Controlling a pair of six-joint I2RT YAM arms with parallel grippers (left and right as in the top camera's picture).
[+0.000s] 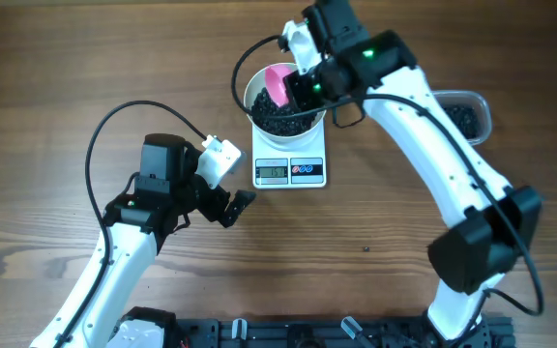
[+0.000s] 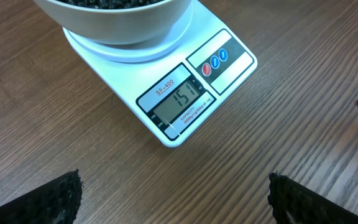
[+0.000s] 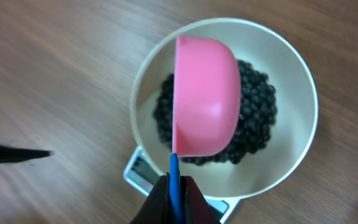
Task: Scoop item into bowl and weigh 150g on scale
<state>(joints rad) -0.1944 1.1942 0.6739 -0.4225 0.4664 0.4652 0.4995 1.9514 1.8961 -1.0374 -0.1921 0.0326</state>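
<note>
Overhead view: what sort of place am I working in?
Probably a robot test bench: a wooden table, a left arm and right arm at its edge, and a scale carrying a bowl of beans.

The beads (image 3: 257, 106) lie in the bowl (image 3: 294, 74) on the scale (image 2: 185, 81), scoop (image 3: 207, 93) over them.

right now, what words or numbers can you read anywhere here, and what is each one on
"SF-400": red print above the display on the scale.
"151": digits on the display.
"CAPACITY": start of the small print under the display; the rest is too small to read.
Symbols on the buttons: too small to read.
No text on the pink scoop or bowl.
</note>
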